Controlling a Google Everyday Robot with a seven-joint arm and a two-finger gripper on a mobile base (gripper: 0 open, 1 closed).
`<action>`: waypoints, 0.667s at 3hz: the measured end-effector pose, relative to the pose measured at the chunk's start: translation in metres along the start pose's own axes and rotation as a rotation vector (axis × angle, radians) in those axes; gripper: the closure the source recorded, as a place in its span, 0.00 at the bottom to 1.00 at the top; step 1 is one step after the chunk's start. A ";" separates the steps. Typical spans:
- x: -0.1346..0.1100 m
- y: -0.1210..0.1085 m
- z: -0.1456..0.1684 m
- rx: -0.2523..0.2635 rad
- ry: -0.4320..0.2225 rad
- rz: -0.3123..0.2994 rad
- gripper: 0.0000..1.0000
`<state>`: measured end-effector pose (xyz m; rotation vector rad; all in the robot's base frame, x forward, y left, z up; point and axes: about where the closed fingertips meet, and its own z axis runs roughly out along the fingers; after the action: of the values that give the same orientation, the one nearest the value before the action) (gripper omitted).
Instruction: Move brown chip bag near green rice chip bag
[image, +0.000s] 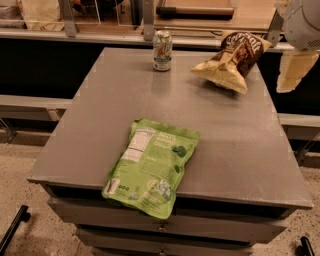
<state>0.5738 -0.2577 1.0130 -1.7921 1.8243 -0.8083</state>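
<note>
The brown chip bag (235, 57) lies crinkled at the table's far right corner, dark brown face up with pale tan edges. The green rice chip bag (152, 165) lies flat at the front middle of the table, its lower end hanging over the front edge. My gripper (292, 70) hangs in the air just off the table's right edge, to the right of the brown bag and a little nearer to the camera, not touching it. It holds nothing that I can see.
A drink can (162, 50) stands upright at the far middle of the grey table (240, 135), left of the brown bag. A counter with rails (195, 10) runs behind the table. Drawers sit under the front edge.
</note>
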 end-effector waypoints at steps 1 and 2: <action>0.022 -0.021 0.020 -0.002 0.119 -0.182 0.00; 0.036 -0.044 0.036 -0.056 0.155 -0.305 0.00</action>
<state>0.6284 -0.2961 1.0201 -2.1304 1.7021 -1.0434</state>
